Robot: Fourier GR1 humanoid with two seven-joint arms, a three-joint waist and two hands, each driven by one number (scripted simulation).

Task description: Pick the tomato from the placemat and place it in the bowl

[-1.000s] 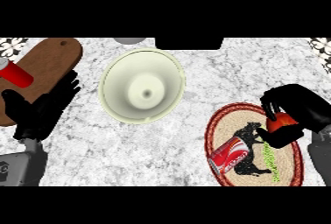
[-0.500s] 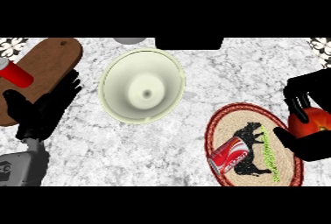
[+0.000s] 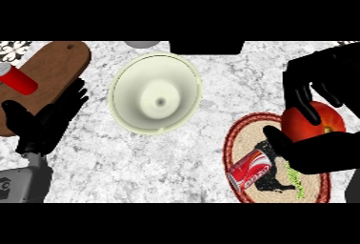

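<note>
The counter [image 3: 211, 157] carries a cutting board [image 3: 49, 71] at left, a cream bowl [image 3: 156, 93] in the middle and a placemat [image 3: 243, 143] at right with a can [image 3: 251, 169] on it. The right hand [image 3: 320, 152] curls round the tomato [image 3: 314, 121] above the mat's right edge. The left hand [image 3: 42, 124] rests spread. The tomato could slip on the way to the bowl, since much of it bulges free.
</note>
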